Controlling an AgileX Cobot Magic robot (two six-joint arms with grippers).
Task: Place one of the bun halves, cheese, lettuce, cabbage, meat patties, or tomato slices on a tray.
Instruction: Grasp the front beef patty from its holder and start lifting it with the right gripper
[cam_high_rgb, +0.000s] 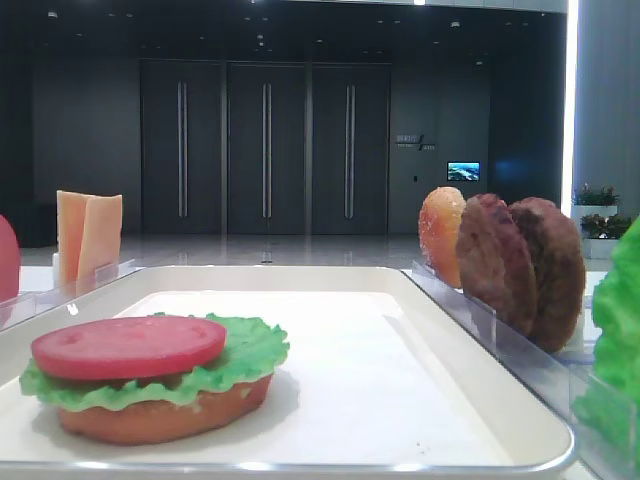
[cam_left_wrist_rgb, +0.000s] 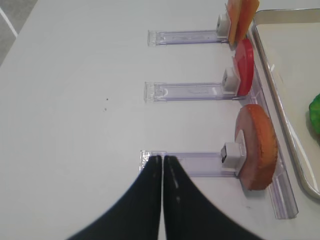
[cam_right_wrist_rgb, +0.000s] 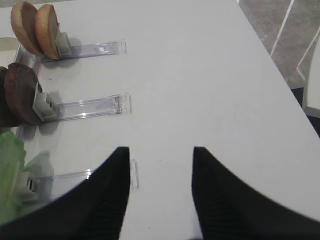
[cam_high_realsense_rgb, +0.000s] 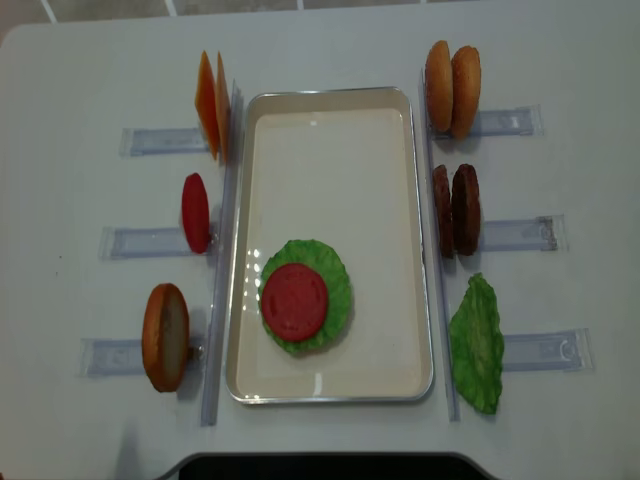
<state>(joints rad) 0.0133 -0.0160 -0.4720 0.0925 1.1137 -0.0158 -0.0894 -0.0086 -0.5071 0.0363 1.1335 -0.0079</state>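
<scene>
Here the white surface (cam_high_realsense_rgb: 330, 40) is carrying everything, and the cream tray (cam_high_realsense_rgb: 330, 120) is lying at its middle. On the tray's near half a stack is sitting: a bun half (cam_high_rgb: 165, 415) at the bottom, ruffled lettuce (cam_high_realsense_rgb: 335, 270) over it, and a tomato slice (cam_high_realsense_rgb: 295, 300) lying flat on top.

Clear plastic holders (cam_high_realsense_rgb: 520, 235) are flanking the tray, three on each side. On the left side, cheese slices (cam_high_realsense_rgb: 210, 105) are standing on edge at the far holder, a second tomato slice (cam_high_realsense_rgb: 195, 212) is standing upright at the middle one, and another bun half (cam_high_realsense_rgb: 165, 335) is leaning on edge at the near one. On the right side, two bun halves (cam_high_realsense_rgb: 452, 88) are standing together at the far holder, the two meat patties (cam_high_realsense_rgb: 455, 210) are standing side by side at the middle one, and a loose lettuce leaf (cam_high_realsense_rgb: 478, 345) is resting at the near one, just beside the tray's rim.

The right claw (cam_right_wrist_rgb: 160, 192) is hanging over bare surface with its fingers held well apart and nothing between them. The left claw (cam_left_wrist_rgb: 163, 195) is hovering over the outer end of the near left holder, its fingers pressed together and gripping nothing.
</scene>
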